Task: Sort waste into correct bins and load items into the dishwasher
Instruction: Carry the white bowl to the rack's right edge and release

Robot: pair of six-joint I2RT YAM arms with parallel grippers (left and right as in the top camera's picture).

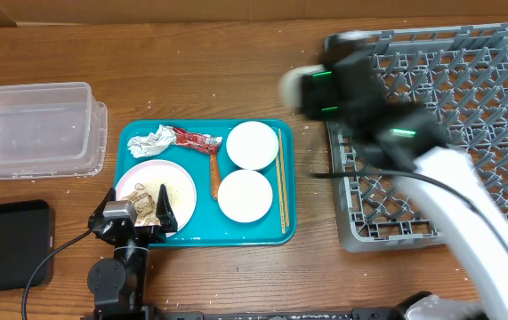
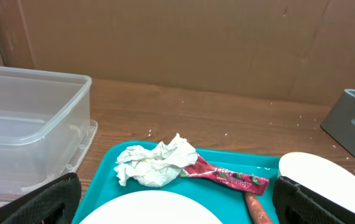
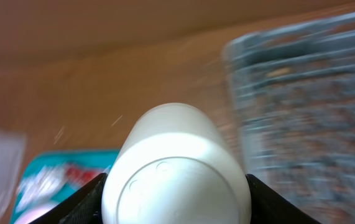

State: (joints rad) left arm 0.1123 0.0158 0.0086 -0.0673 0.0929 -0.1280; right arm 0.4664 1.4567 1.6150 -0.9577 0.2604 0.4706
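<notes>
My right arm reaches up from the near right corner of the table, slanting over the grey dish rack (image 1: 467, 107), so that the wrist ends just off the rack's left edge, above bare wood. My right gripper (image 3: 176, 194) is closed on the small white cup (image 3: 177, 149). The cup lies on its side with its base toward the wrist camera, and a finger presses against each side. From above, the cup is a pale blur just left of the rack and up from the teal tray (image 1: 138, 133).

My left arm stands low at the near edge of the table, pointing away from me. My left gripper (image 1: 138, 209) has its jaws spread wide and holds nothing. It hovers over the near rim of the plate (image 1: 169, 178), which carries beige food scraps (image 1: 147, 200).

The paper wad (image 2: 155, 163), the red wrapper (image 2: 227, 177) and the sausage (image 2: 258, 208) lie just past the plate on the tray. The two bowls (image 1: 252, 145) and the chopsticks (image 1: 281, 178) sit on its right half.

The clear tub (image 1: 36, 129) stands left of the tray. The black tray (image 1: 9, 244) lies nearer me on that side.
</notes>
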